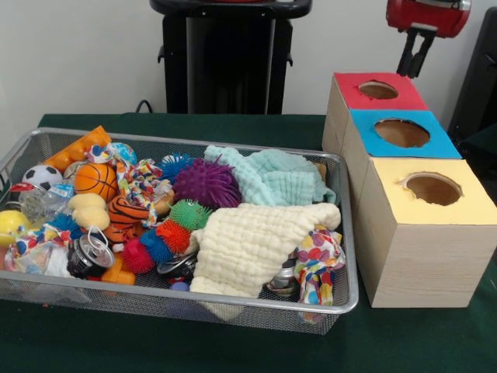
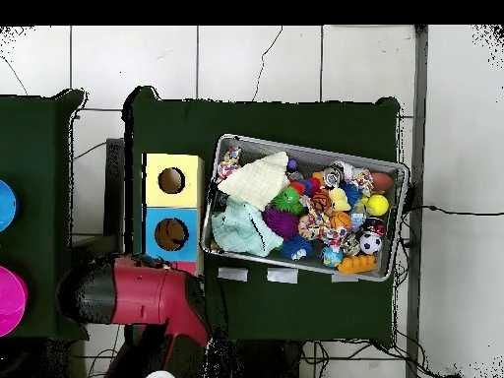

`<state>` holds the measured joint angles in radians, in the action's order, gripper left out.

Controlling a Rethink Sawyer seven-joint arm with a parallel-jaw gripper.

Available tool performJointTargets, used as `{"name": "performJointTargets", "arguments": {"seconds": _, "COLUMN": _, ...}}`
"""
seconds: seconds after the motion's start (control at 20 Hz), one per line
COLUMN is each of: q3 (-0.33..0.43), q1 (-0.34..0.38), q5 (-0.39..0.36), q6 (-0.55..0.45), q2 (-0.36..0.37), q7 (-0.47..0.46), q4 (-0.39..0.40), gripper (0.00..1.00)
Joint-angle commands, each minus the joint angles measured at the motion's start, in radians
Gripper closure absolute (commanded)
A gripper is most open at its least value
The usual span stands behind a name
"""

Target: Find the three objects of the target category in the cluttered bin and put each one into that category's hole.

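Observation:
The silver wire-mesh bin (image 1: 349, 291) stands on the green table, full of toys; it also shows in the overhead view (image 2: 394, 169). An orange black-striped plush tiger (image 1: 126, 212) lies left of centre, and a pale yellow plush (image 1: 88, 210) lies next to it on the left. A tan plush bit (image 1: 165, 200) peeks out beside the tiger, mostly buried. The red-surrounded hole (image 1: 378, 90) tops the far plywood box. My gripper (image 1: 412, 74) hangs closed and empty just behind and above that box. In the overhead view the red arm (image 2: 138, 290) hides the red box.
The blue-surrounded hole (image 1: 401, 133) and yellow-surrounded hole (image 1: 432, 189) lie in front of the red one. A cream cloth (image 1: 248, 241) and a mint cloth (image 1: 276, 177) cover the bin's right half. A purple spiky ball (image 1: 206, 183) and an orange basketball (image 1: 96, 180) lie among the toys.

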<state>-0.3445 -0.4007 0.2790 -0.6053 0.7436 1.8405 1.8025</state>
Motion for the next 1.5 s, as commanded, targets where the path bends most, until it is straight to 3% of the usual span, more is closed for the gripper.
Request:
{"name": "performJointTargets", "arguments": {"seconds": 0.05, "q3": 0.052, "q1": 0.034, "q5": -0.103, "q6": 0.126, "q2": -0.079, "q7": 0.082, "q4": -0.007, "gripper": 1.00}}
{"name": "performJointTargets", "arguments": {"seconds": 0.35, "q3": -0.041, "q1": 0.033, "q5": -0.230, "q6": 0.220, "q2": -0.156, "q7": 0.073, "q4": -0.117, "gripper": 1.00}}
{"name": "performJointTargets", "arguments": {"seconds": 0.9, "q3": 0.002, "q1": 0.170, "q5": -0.358, "q6": 0.311, "q2": -0.177, "q7": 0.017, "q4": -0.150, "gripper": 1.00}}
{"name": "performJointTargets", "arguments": {"seconds": 1.5, "q3": 0.054, "q1": 0.311, "q5": -0.458, "q6": 0.395, "q2": -0.209, "q7": 0.028, "q4": -0.110, "gripper": 1.00}}
